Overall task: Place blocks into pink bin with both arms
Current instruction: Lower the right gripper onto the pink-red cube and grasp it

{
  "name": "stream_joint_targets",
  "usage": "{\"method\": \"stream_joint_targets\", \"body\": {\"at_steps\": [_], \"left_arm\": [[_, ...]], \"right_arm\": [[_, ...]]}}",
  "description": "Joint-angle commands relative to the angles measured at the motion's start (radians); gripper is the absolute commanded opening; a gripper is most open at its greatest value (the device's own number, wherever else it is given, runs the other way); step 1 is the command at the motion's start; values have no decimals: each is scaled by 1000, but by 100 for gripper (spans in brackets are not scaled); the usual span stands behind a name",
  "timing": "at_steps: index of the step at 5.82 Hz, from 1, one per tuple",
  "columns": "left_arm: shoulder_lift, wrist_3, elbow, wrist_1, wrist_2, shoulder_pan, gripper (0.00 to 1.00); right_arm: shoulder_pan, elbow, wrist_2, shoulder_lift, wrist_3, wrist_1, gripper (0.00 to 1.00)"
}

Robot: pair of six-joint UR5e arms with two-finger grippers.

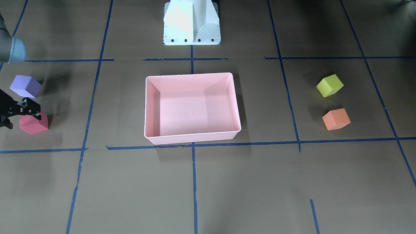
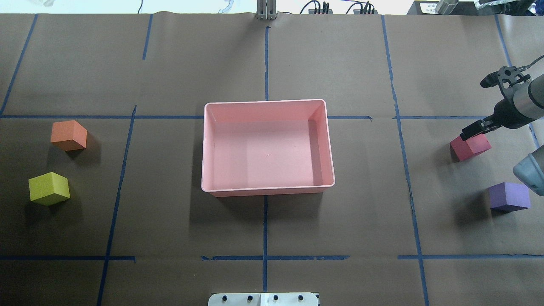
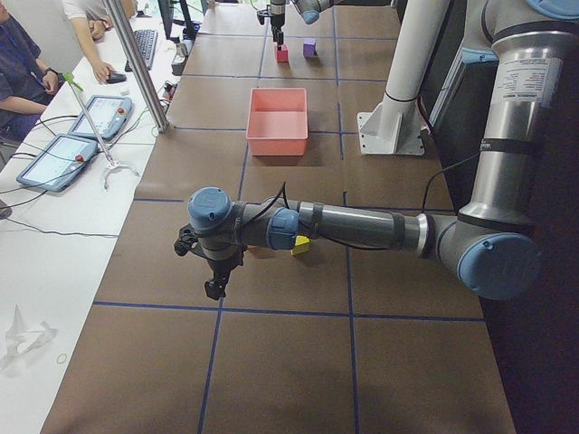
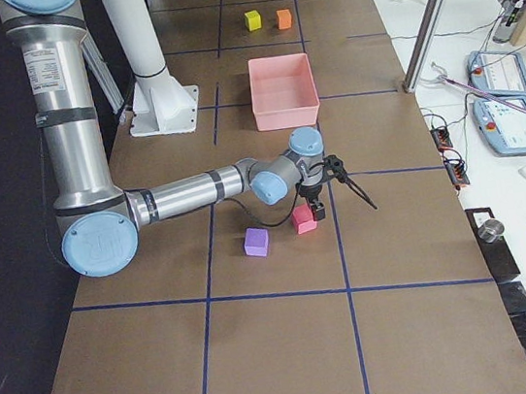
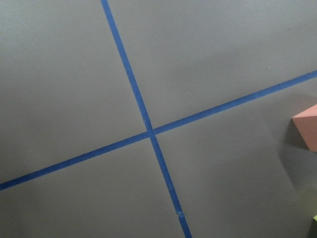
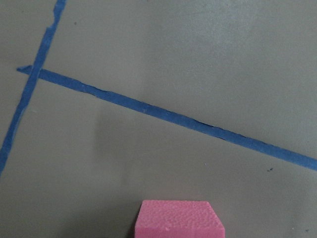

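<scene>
The pink bin [image 2: 268, 189] stands empty in the middle of the table. The red block [image 2: 470, 147] and the purple block [image 2: 508, 196] lie to its right. The orange block [image 2: 68, 135] and the yellow-green block [image 2: 49, 188] lie to its left. My right gripper [image 2: 477, 109] is open wide, with one fingertip [image 2: 466, 135] at the red block's top edge; the block is not between the jaws. The red block also shows at the bottom of the right wrist view [image 6: 179, 220]. My left gripper [image 3: 215, 280] shows only in the exterior left view, and I cannot tell its state.
Blue tape lines cross the brown table. The robot's white base [image 1: 191, 22] stands behind the bin. The left wrist view shows the orange block [image 5: 307, 130] at its right edge. Operators, tablets and a metal pole [image 3: 136, 63] are at the table's far side.
</scene>
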Motion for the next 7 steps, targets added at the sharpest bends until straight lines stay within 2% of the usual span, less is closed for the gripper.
{"method": "stream_joint_targets", "body": {"at_steps": [1, 2, 3, 4, 5, 6, 7], "left_arm": [[0, 0, -2, 0, 0, 0, 100], [0, 0, 0, 0, 0, 0, 100], [0, 0, 0, 0, 1, 0, 100], [0, -2, 0, 0, 0, 0, 100], [-2, -2, -2, 0, 0, 0, 100], [-3, -2, -5, -2, 0, 0, 100], [-3, 2, -12, -5, -6, 0, 100]], "right_arm": [[-26, -37, -2, 1, -25, 0, 99], [-40, -35, -2, 1, -25, -1, 98], [-43, -35, -4, 1, -25, -3, 67], [-41, -28, -4, -2, -12, -4, 27], [-40, 21, 8, -2, -9, -25, 21], [-38, 134, 26, 16, -5, -165, 21], [-37, 288, 27, 88, 61, -399, 21]]}}
